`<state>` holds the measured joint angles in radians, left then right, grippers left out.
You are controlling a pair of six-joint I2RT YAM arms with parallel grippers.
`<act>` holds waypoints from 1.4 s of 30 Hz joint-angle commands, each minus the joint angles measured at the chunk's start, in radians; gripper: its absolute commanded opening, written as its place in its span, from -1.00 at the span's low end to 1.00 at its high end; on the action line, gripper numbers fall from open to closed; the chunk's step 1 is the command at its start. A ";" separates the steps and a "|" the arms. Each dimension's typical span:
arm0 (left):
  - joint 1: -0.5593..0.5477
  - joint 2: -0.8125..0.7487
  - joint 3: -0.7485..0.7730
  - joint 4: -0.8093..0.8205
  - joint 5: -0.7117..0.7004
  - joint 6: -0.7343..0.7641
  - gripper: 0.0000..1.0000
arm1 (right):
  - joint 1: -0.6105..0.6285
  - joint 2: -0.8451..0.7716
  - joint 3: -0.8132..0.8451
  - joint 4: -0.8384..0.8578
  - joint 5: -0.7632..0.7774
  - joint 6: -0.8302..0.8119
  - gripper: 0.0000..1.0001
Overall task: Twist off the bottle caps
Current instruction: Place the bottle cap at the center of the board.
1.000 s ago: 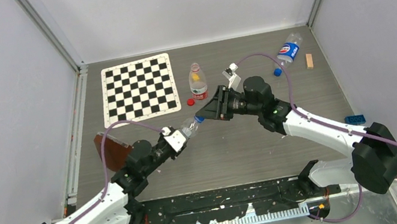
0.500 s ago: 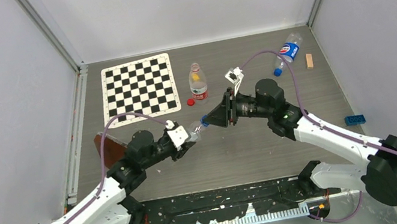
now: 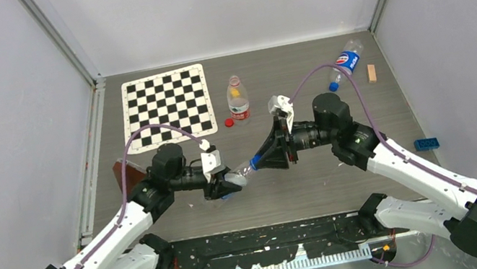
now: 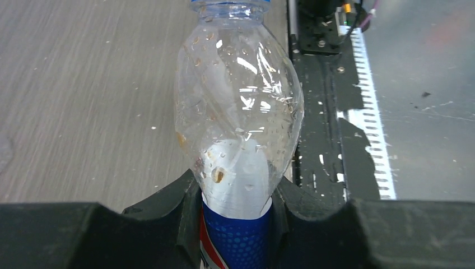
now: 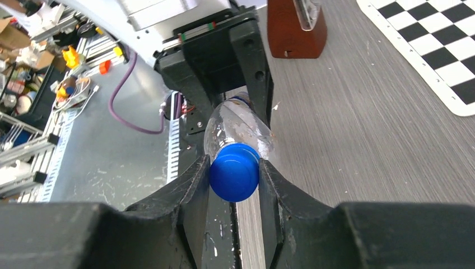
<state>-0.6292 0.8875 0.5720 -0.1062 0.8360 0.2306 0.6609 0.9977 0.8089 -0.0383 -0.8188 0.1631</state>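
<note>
We counted three bottles and three caps. Toward the table's (image 3: 317, 187) near edge, the left gripper (image 3: 225, 183) clamped the blue-labelled bottle (image 3: 239, 174), and the right gripper (image 3: 259, 163) was closed on its blue cap (image 5: 234, 172). The red-labelled bottle (image 3: 237, 98) and red cap (image 3: 228, 123) sat toward the far edge; the third bottle (image 3: 347, 59) and second blue cap (image 3: 334, 86) lay near the far right corner.

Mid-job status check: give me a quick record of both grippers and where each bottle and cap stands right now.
left gripper: shut on held bottle, at its blue label
right gripper: shut on blue cap at the held bottle's neck
red-label bottle: upright beside checkerboard
red cap: lying on table next to red-label bottle
far bottle: lying down, far right; far blue cap at its neck end, on or off unclear
</note>
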 commanded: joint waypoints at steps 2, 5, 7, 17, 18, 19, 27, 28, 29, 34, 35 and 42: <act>0.027 -0.019 0.056 -0.005 0.099 -0.003 -0.84 | 0.014 -0.037 0.048 -0.056 -0.032 -0.075 -0.90; 0.028 -0.031 0.045 -0.017 0.009 -0.001 -0.84 | 0.014 -0.031 0.060 -0.071 0.079 -0.055 -0.90; 0.028 -0.035 0.035 -0.020 -0.056 0.002 -0.84 | 0.013 -0.027 0.061 -0.073 0.141 -0.040 -0.90; 0.028 -0.093 -0.038 0.062 -0.430 -0.037 -0.83 | 0.011 0.013 0.100 -0.075 0.463 0.086 -0.85; 0.028 -0.112 -0.051 0.077 -0.448 -0.044 -0.83 | 0.010 0.021 0.098 -0.073 0.516 0.094 -0.85; 0.028 -0.129 -0.063 0.095 -0.462 -0.050 -0.83 | 0.010 0.027 0.096 -0.070 0.549 0.114 -0.85; 0.028 -0.254 -0.156 0.256 -0.498 -0.100 -0.82 | -0.138 0.191 0.053 0.000 0.855 0.358 -0.84; 0.028 -0.262 -0.161 0.261 -0.501 -0.102 -0.82 | -0.158 0.238 0.051 0.013 0.839 0.383 -0.84; 0.028 -0.269 -0.166 0.267 -0.505 -0.103 -0.82 | -0.191 0.264 0.053 0.029 0.815 0.417 -0.84; 0.028 -0.286 -0.184 0.299 -0.510 -0.119 -0.81 | -0.217 0.509 0.146 0.031 0.867 0.470 -0.79; 0.028 -0.286 -0.189 0.309 -0.510 -0.123 -0.81 | -0.218 0.537 0.155 0.062 0.873 0.479 -0.78; 0.028 -0.314 -0.205 0.315 -0.517 -0.127 -0.81 | -0.219 0.774 0.264 0.140 0.886 0.526 -0.70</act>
<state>-0.6064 0.6025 0.3706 0.1349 0.3332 0.1123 0.4374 1.7306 0.9916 -0.0036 0.0307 0.6407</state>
